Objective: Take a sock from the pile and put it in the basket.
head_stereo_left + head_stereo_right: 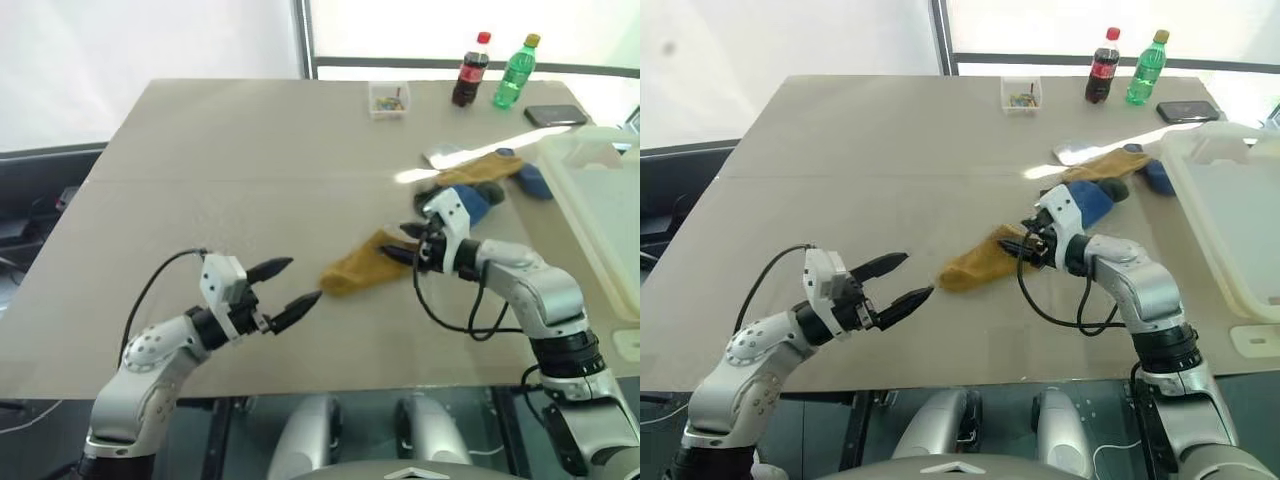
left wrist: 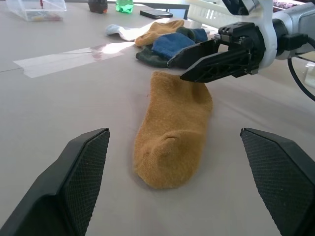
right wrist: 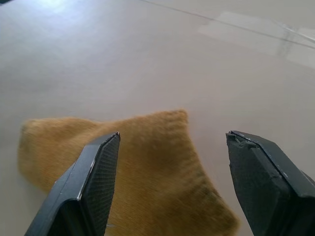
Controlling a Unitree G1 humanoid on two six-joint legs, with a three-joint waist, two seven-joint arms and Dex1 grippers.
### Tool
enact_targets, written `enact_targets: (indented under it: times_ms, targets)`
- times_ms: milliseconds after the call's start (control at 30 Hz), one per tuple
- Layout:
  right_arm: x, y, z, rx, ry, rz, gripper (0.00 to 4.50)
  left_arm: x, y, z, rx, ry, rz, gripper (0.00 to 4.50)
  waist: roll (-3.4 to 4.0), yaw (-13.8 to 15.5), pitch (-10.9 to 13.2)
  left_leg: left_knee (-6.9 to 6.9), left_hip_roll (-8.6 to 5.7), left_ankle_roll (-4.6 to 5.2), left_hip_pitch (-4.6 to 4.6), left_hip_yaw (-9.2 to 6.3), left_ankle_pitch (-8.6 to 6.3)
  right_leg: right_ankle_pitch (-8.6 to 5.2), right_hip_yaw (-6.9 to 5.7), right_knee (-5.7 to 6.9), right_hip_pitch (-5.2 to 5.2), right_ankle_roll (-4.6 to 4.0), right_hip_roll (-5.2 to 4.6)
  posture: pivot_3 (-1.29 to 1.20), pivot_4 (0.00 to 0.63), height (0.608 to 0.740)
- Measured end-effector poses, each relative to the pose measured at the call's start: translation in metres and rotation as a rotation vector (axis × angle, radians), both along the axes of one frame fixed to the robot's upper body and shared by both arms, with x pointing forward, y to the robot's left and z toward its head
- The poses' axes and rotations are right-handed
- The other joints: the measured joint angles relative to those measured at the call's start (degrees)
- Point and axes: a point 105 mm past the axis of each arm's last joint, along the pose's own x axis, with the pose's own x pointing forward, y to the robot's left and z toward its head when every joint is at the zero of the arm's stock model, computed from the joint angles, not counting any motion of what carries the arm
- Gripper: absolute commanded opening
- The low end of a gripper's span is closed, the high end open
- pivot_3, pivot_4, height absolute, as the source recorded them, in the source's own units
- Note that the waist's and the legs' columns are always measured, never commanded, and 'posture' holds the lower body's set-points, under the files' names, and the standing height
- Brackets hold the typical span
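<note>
So the mustard sock (image 1: 365,265) is lying flat on the table (image 1: 200,180), pulled clear of the pile (image 1: 480,180). The right gripper (image 1: 405,243) sits at its cuff end with fingers apart, gripping nothing. The left gripper (image 1: 285,285), also spread wide and empty, is just off the toe end. The basket (image 1: 600,190) is beyond the right hand's far side. Looks like the pick-up step: next is closing on the sock.

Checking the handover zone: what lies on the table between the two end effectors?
One mustard sock lies flat between the left end effector and right end effector, seen from the head views.
</note>
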Motion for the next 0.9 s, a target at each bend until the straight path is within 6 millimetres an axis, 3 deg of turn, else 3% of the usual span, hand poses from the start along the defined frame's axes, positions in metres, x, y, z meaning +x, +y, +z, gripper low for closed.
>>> enact_targets:
  times_ms: [33,67,100,233,333,467,567,600,733,900]
  targets:
    - [0.001,-0.001,-0.001,-0.004,0.001,-0.004,3.56,0.001,0.0,-0.001,0.0,0.004,0.006,4.5,0.0,0.0,0.0,0.0,0.0,0.0,0.0,0.0,0.0,0.0,0.0,0.0,0.0,0.0,0.0,0.0,0.15,0.729]
    - [0.003,-0.005,-0.004,-0.016,0.002,-0.012,2.96,0.004,0.0,-0.004,0.0,0.019,0.029,4.5,0.0,0.0,0.0,0.0,0.0,0.01,0.0,0.0,0.0,0.0,0.0,0.0,0.01,0.0,0.01,0.0,0.15,0.729]
    - [0.005,-0.008,-0.007,-0.026,0.007,-0.019,2.74,0.007,0.001,-0.007,-0.001,0.043,0.059,4.5,-0.01,0.0,0.0,0.0,0.0,0.02,0.0,0.0,0.0,0.0,0.0,0.0,0.01,0.0,0.02,0.0,0.15,0.729]
    - [0.003,-0.006,-0.015,-0.035,0.033,0.023,1.17,0.012,-0.007,-0.032,0.012,0.211,0.097,4.5,-0.01,0.0,0.0,0.0,0.01,0.02,-0.01,0.0,-0.01,0.0,0.03,0.0,0.01,0.02,0.08,0.0,0.15,0.729]
    - [0.001,-0.004,-0.017,-0.033,0.041,0.041,0.0,0.018,-0.018,-0.035,-0.008,0.244,0.096,3.65,-0.02,0.4,0.0,0.01,0.01,0.03,0.11,-0.06,0.0,0.01,-0.02,0.0,0.17,0.02,0.09,0.0,0.15,0.729]
    - [-0.002,-0.005,-0.022,-0.035,0.058,0.045,0.0,0.028,-0.033,-0.037,-0.07,0.308,0.096,1.62,0.0,0.7,0.0,0.03,0.0,0.04,0.17,-0.06,0.0,0.01,-0.02,0.0,0.25,0.03,0.09,0.0,0.15,0.729]
    - [-0.006,-0.006,-0.024,-0.038,0.067,0.044,0.0,0.027,-0.035,-0.04,-0.093,0.355,0.079,0.29,0.0,0.7,0.0,0.02,0.01,0.02,0.15,-0.06,0.0,0.0,-0.01,-0.01,0.23,0.02,0.11,0.0,0.15,0.729]
    - [-0.009,-0.007,-0.025,-0.037,0.072,0.045,0.0,0.026,-0.035,-0.041,-0.096,0.37,0.066,0.05,0.0,0.7,0.0,0.02,0.02,0.01,0.14,-0.07,0.0,0.0,-0.01,-0.01,0.22,0.02,0.11,0.0,0.15,0.729]
    - [-0.026,-0.013,-0.028,-0.063,0.094,0.047,0.0,0.016,-0.027,-0.042,-0.098,0.415,0.017,0.05,0.0,0.7,0.0,0.02,0.05,0.0,0.09,-0.06,-0.01,-0.01,0.01,-0.02,0.14,0.0,0.09,0.0,0.15,0.729]
    - [-0.065,-0.019,-0.034,-0.089,0.147,0.055,0.0,-0.004,-0.011,-0.038,-0.051,0.463,-0.078,0.05,0.0,0.9,0.0,0.01,0.09,-0.01,0.04,-0.1,-0.03,-0.15,-0.01,-0.07,0.09,-0.23,-0.25,0.0,0.15,0.729]
